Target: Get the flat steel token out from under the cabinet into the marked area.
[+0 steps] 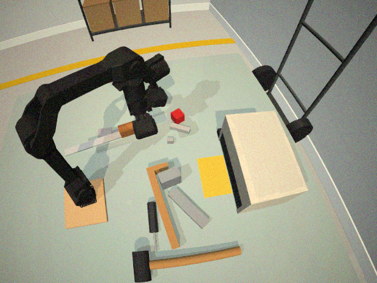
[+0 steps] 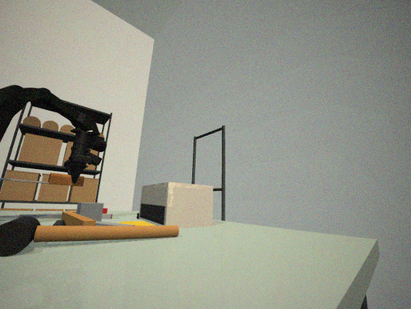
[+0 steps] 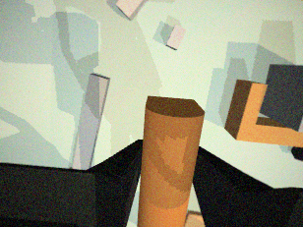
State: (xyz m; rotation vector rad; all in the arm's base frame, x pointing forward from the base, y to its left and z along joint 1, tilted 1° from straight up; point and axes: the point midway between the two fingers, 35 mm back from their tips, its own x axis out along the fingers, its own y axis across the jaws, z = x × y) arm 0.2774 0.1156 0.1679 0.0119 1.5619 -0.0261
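My gripper (image 1: pixel 145 130) (image 2: pixel 75 181) (image 3: pixel 165 147) is shut on the orange handle (image 1: pixel 125 129) (image 2: pixel 59 179) (image 3: pixel 169 146) of a long tool, held above the table. Its flat, pale blade (image 1: pixel 94 142) (image 2: pixel 24 180) extends to the left, away from the cabinet. The cream cabinet (image 1: pixel 265 155) (image 2: pixel 189 202) stands at the right, with a dark low opening (image 1: pixel 230 167) (image 2: pixel 152 213) along its near side. The yellow marked area (image 1: pixel 214 176) (image 2: pixel 136 223) lies in front of that opening, with nothing visible on it. The steel token is not visible in any view.
A red cube (image 1: pixel 177 115), a pale bar (image 1: pixel 180 127) and a small block (image 1: pixel 170 139) lie right of the gripper. An orange L-shaped piece (image 1: pixel 164 209), grey block (image 1: pixel 170 178), grey plate (image 1: pixel 188 206), screwdriver (image 1: pixel 152 216) and hammer (image 1: pixel 194 258) lie nearer. A grey strip (image 3: pixel 90 122) lies below.
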